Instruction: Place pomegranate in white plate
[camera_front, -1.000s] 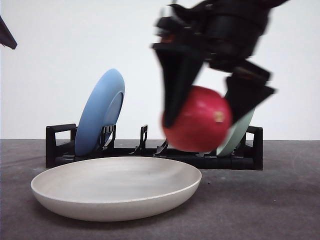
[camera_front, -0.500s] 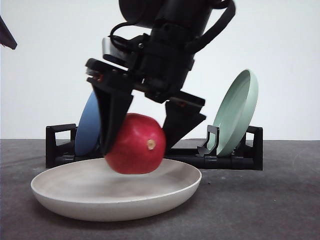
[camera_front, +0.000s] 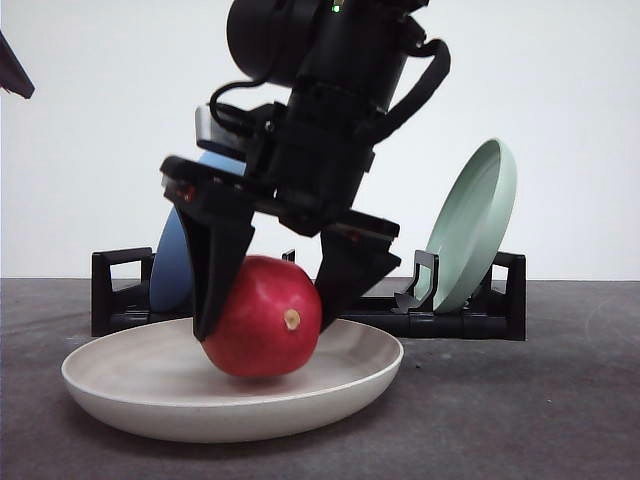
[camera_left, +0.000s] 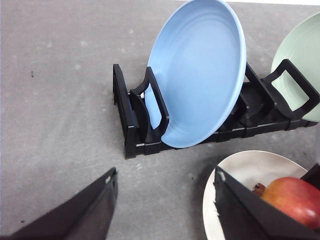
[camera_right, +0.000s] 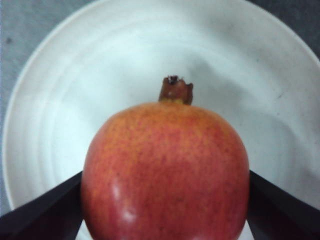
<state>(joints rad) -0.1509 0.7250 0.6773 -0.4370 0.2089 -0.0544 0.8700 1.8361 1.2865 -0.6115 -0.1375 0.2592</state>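
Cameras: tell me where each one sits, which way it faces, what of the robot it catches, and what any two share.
Front view: low at table height, facing forward; right hand shut on the pomegranate in the white plate.
Left wrist view: above the table, looking down at the blue plate in the black rack; left hand open.
Right wrist view: straight down on pomegranate and white plate; dark fingers flank it.
All three share pomegranate and white plate.
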